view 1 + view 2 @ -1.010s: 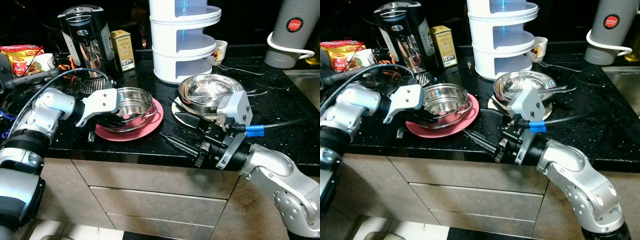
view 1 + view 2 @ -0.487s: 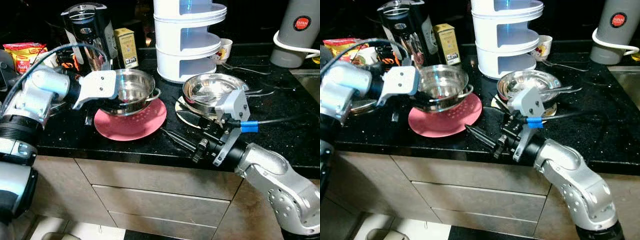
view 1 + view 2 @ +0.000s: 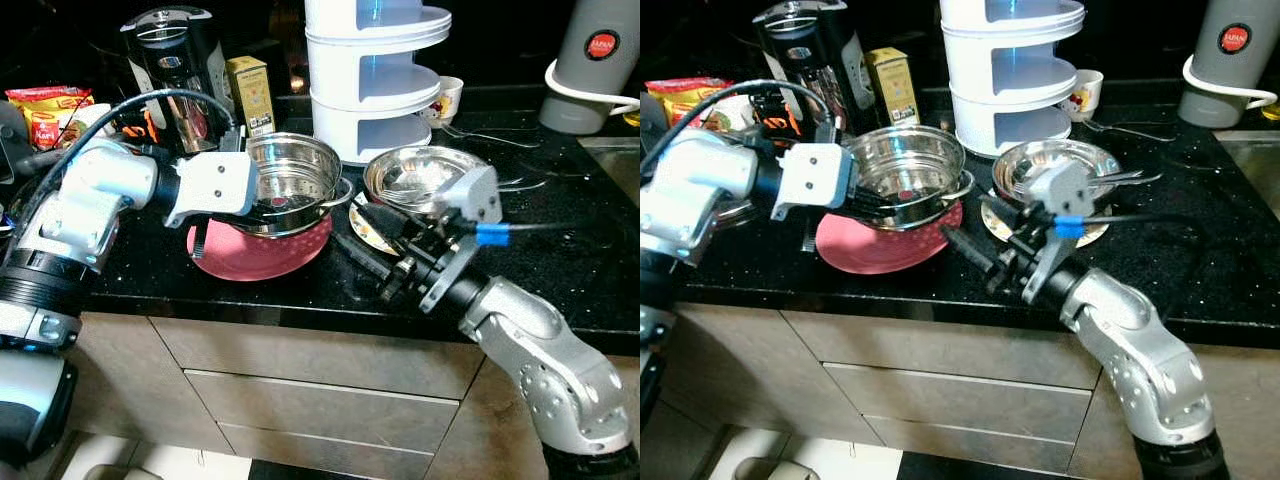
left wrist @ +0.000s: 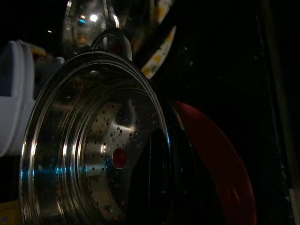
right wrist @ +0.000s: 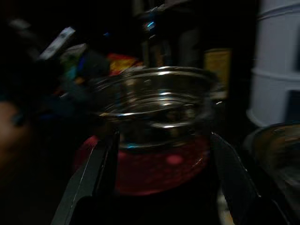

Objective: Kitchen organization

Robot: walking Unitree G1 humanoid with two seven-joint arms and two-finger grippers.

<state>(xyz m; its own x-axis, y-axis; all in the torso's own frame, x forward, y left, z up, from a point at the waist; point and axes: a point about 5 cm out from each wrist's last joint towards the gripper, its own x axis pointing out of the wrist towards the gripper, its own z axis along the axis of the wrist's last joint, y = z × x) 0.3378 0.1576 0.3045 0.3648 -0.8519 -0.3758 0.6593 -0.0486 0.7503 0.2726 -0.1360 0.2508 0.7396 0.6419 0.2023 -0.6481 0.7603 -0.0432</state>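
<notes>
A perforated steel colander [image 3: 295, 180] hangs tilted just above the pink plate [image 3: 250, 258], with my left gripper [image 3: 258, 205] shut on its near rim. In the left wrist view the colander [image 4: 93, 140] is close up, with the plate [image 4: 220, 173] behind it. My right gripper [image 3: 347, 228] is open just to the colander's right, above the counter's front, its fingers pointing at the colander. In the right wrist view both fingers [image 5: 91, 173] frame the colander [image 5: 157, 108] and the plate [image 5: 161, 166]. A steel bowl [image 3: 425, 178] sits on a patterned plate [image 3: 372, 232] behind that gripper.
On the black counter [image 3: 590, 250] stand a white tiered stand [image 3: 375, 80], a coffee maker [image 3: 175, 65], a yellow box [image 3: 250, 95], a cup [image 3: 447, 98], snack packets [image 3: 45, 108] and a grey jug [image 3: 595, 60]. Cutlery [image 3: 480, 135] lies beyond the bowl. A sink [image 3: 620, 165] is far right.
My left gripper has lifted the colander off the pink plate and carried it right. My right gripper has moved from the counter's front edge toward the colander.
</notes>
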